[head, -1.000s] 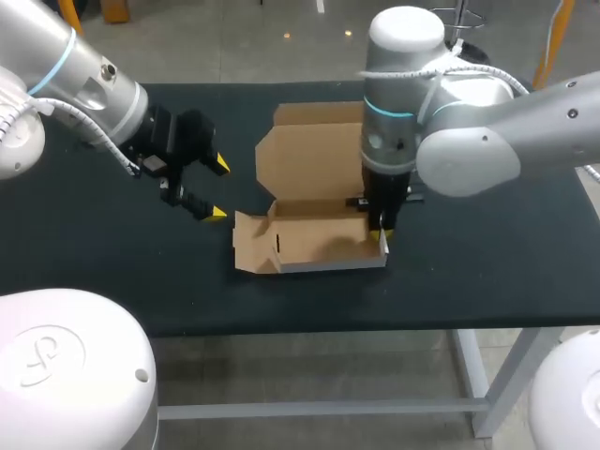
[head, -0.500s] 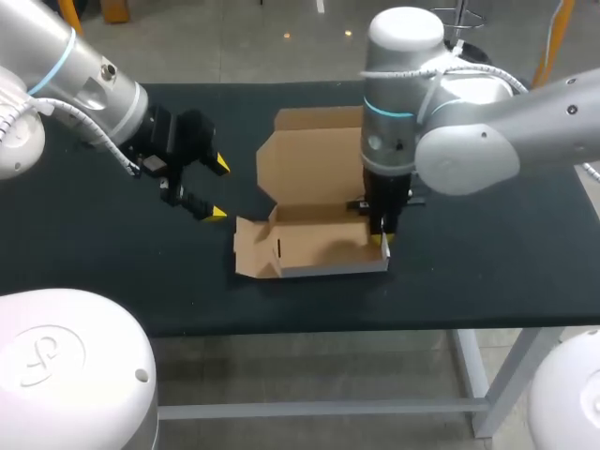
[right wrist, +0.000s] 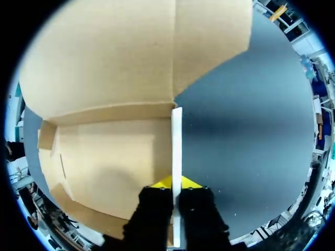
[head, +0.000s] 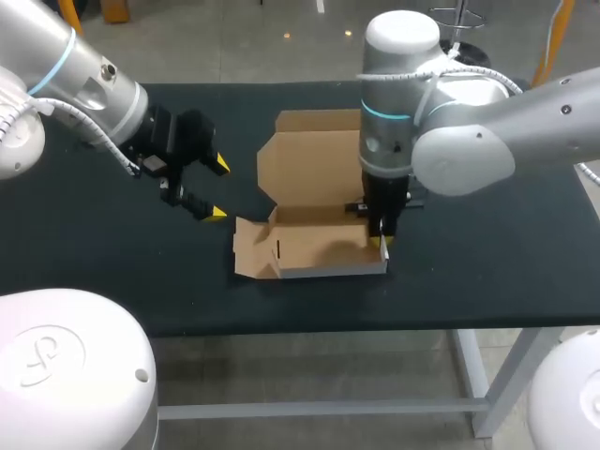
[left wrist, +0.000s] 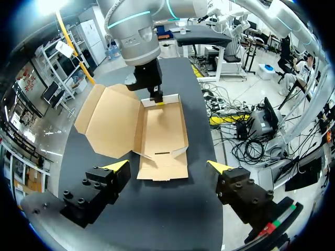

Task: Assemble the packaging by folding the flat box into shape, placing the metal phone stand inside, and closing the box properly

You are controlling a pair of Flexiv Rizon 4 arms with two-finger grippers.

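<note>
Right wrist view: right gripper [right wrist: 177, 183] pinched shut on the side wall of the box [right wrist: 104, 157], probably light, easily creased card best held at folded edges; left gripper [left wrist: 168, 166] spread wide, box ahead.

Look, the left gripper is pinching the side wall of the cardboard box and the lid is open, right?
Not quite. The right gripper is pinching the side wall of the cardboard box, one finger on each side, as the right wrist view shows. The left gripper hangs open beside the box, holding nothing. The lid is open.
</note>
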